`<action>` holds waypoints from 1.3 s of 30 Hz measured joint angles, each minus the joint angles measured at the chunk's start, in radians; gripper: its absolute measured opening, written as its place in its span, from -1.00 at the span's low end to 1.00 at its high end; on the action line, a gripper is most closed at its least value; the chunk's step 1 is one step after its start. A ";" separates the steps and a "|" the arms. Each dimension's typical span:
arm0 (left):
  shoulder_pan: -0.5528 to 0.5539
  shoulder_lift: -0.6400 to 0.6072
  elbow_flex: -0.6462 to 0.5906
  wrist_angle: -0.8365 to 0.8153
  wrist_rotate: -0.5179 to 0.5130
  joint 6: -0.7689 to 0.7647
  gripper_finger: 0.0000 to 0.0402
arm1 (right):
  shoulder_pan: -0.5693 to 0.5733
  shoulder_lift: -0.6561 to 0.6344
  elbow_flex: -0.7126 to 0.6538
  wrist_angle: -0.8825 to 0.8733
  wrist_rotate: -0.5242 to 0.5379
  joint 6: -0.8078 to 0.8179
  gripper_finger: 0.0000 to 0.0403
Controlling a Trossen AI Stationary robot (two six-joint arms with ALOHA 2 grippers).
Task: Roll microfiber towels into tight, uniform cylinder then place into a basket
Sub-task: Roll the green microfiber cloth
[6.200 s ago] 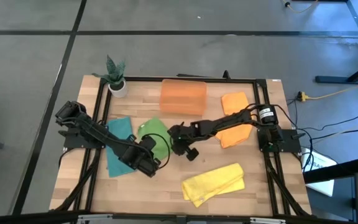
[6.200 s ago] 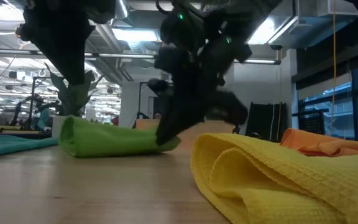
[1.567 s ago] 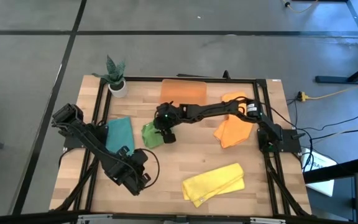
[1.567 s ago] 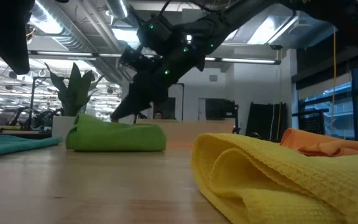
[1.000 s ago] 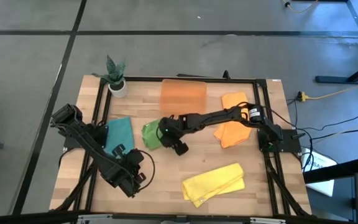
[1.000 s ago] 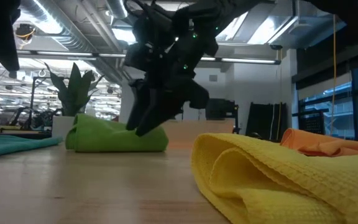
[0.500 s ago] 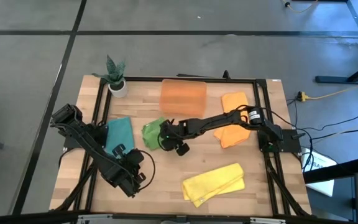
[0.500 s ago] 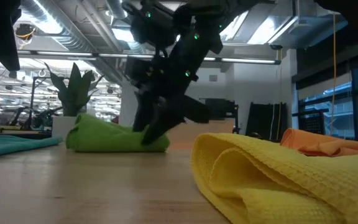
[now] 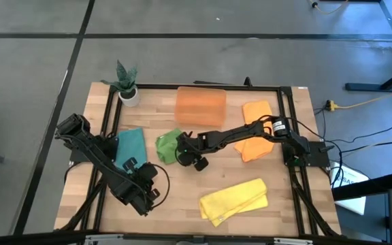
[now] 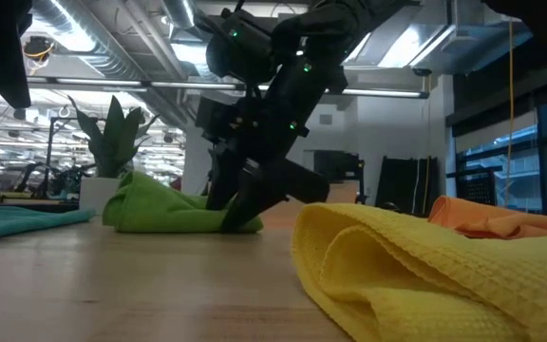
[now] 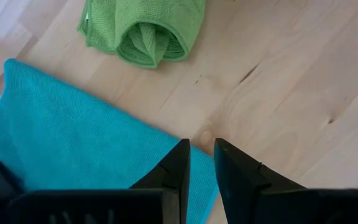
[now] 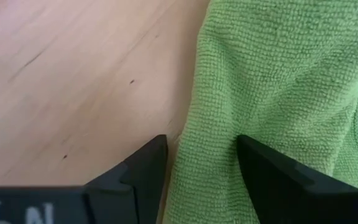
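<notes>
The green microfiber towel [image 9: 167,145] lies loosely rolled on the table's middle; the left wrist view shows its coiled end [image 11: 146,48]. My right gripper [image 12: 201,146] is open and has come down at the roll's end nearest the table's right edge [image 10: 240,217]. A teal towel [image 9: 129,145] lies flat at the left. My left gripper [image 11: 202,152] hovers over that towel's near corner, its fingers a narrow gap apart and holding nothing. The orange basket [image 9: 200,105] stands at the far edge. My right gripper comes slanting down from the table's right side at the green towel's side edge [image 12: 194,134]. Its fingers stand apart astride that edge, one finger [image 12: 272,171] over the cloth, the other [image 12: 138,171] over bare wood. The towel lies on the table.
One orange towel lies at the right under my right arm. A yellow towel [image 9: 233,199] lies folded near the front edge. A small potted plant [image 9: 126,85] stands at the far left corner. Bare wood shows between the green and yellow towels.
My right gripper has sunk toward the table at the green towel's right end, rolling and tipping its wrist as it went. The towel's end under it now lies flatter.
</notes>
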 joint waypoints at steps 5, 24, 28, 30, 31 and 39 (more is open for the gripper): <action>0.000 0.000 0.000 0.002 0.000 -0.002 -0.68 | -0.001 0.008 -0.001 0.018 0.009 0.035 -0.14; 0.000 0.000 0.000 0.005 0.002 0.000 -0.68 | -0.012 0.020 0.143 -0.257 -0.235 0.108 -0.96; 0.000 0.000 0.000 0.006 0.012 0.001 -0.68 | -0.031 0.020 0.218 -0.364 -0.384 0.139 -0.96; 0.000 0.000 0.000 0.005 0.030 0.001 -0.68 | -0.042 0.020 0.257 -0.413 -0.433 0.176 -0.96; 0.000 0.000 0.000 0.006 0.034 0.001 -0.68 | -0.049 0.020 0.272 -0.423 -0.456 0.193 -0.96; 0.000 0.000 0.000 0.006 0.035 0.001 -0.68 | -0.127 0.019 0.274 -0.399 -0.557 0.376 -0.96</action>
